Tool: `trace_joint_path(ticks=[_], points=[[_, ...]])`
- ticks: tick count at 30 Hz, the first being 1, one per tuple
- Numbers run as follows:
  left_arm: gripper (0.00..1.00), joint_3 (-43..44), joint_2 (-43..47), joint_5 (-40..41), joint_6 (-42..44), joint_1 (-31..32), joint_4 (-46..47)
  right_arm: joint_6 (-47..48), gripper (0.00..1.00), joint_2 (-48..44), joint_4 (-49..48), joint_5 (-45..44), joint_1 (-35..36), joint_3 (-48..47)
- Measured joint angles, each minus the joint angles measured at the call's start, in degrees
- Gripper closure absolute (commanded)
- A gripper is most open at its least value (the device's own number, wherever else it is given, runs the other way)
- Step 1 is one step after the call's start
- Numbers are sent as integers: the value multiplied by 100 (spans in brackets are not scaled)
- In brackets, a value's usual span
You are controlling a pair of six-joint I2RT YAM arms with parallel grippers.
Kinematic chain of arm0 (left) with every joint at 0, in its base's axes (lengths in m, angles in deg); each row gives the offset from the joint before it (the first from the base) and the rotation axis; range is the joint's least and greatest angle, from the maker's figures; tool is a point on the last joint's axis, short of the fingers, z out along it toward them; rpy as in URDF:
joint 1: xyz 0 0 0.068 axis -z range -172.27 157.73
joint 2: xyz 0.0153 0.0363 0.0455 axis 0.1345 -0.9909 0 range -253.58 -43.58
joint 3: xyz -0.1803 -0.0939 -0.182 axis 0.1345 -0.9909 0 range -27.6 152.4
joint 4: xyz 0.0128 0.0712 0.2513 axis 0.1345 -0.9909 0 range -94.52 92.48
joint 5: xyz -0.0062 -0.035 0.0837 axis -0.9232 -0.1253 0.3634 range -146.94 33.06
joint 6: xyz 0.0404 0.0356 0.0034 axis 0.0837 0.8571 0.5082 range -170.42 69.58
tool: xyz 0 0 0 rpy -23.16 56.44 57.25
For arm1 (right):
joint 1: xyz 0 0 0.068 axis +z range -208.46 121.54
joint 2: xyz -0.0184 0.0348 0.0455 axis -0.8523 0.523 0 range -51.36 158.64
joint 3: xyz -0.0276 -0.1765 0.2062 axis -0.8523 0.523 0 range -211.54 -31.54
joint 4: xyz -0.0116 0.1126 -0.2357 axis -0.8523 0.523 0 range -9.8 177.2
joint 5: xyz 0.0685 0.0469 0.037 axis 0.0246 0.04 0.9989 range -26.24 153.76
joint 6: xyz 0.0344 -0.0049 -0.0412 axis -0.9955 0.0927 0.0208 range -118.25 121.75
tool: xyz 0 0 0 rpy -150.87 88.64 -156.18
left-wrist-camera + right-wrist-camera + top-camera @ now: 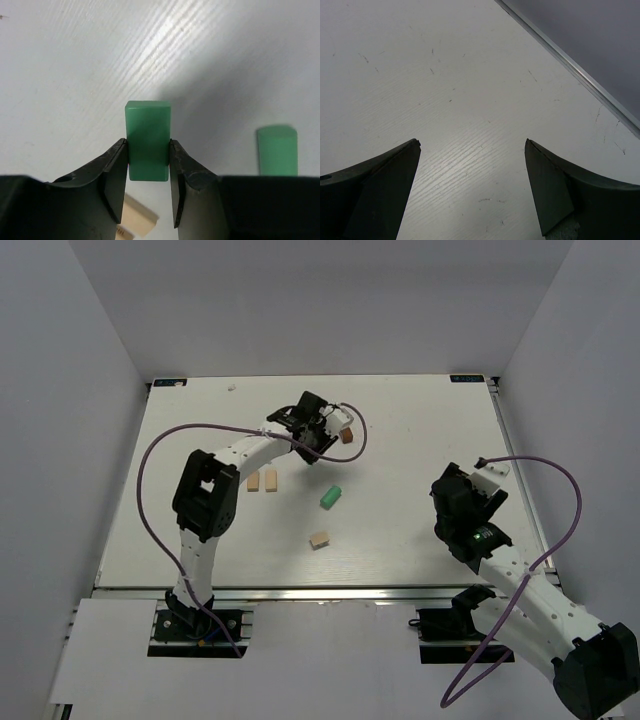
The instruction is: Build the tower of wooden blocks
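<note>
My left gripper (147,141) is shut on a mint-green oblong block (147,117), its jaws pressed against the block's two long sides. From above, this gripper (318,428) is at the back middle of the table and hides the block it holds. A dark brown cube (346,436) lies just to its right. A second green block (331,496) (277,150) lies loose on the table. Two tan blocks (254,481) (271,480) lie side by side, and a third (319,539) lies nearer the front. My right gripper (472,142) stands open over bare table.
The white table (420,540) is closed in by grey walls. The right arm (465,505) sits near the table's right edge (570,65). The left arm's purple cable (150,455) loops over the left side.
</note>
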Motion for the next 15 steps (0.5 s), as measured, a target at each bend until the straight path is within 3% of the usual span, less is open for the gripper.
trace_joint_path(ticks=[2,8,15], points=[[100,-173,282,-74,501,-24,50,28,11,2,-7,-11,0,0],[100,-2046,2201,-306,1864,-321,166,127,11,81,-52,-61,0,0],[100,-2164,3108,-1001,3178,-1027,-236,223,11,321,-105,-181,-4,-52]])
